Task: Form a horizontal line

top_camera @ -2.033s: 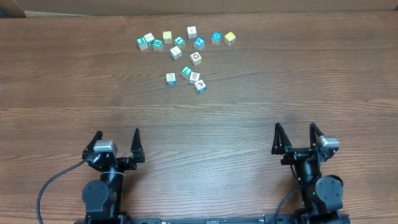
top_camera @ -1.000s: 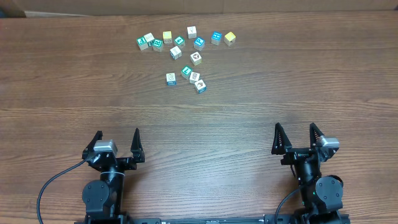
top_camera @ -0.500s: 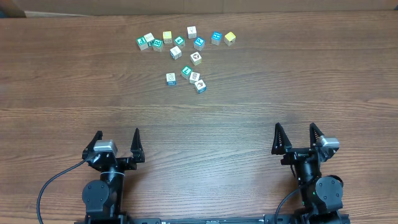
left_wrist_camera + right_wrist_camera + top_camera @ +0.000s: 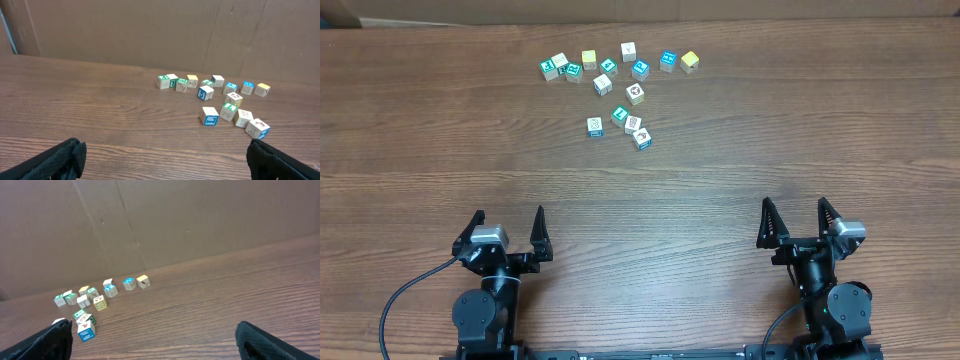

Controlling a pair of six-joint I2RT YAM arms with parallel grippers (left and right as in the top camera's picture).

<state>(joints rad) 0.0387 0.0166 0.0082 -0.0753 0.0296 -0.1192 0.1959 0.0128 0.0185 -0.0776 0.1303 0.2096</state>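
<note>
Overhead, the group of four cubes (image 4: 633, 124) lies on the far half of the counter (image 4: 750, 150), well apart from both tools. It sits far and to the right of the left tool (image 4: 508, 215), and far and to the left of the right tool (image 4: 794, 205), somewhat closer to the left tool's side. Both tools sit at the near edge of the counter with their jaws spread wide. Neither holds nor touches anything, and bare wood shows between the fingers. In the left wrist view the dark fingertips (image 4: 60, 157) frame the bottom corners, with the four cubes ahead and off to the right. In the right wrist view the cubes sit far left, just above the left fingertip (image 4: 50, 340), which partly hides one of them. The four do not make a straight row. They form a shallow bent arc whose long axis runs roughly left to right and sags toward the near right. The leftmost white cube (image 4: 595, 126) stands a little apart. The teal-green cube with a white L (image 4: 619, 114) lies farthest back. The other two white-faced cubes step down to the near right, close to or touching each other. Each cube is turned at its own angle. Beyond them the loose cubes (image 4: 636, 93), two of them yellow, are scattered along the far side.
</note>
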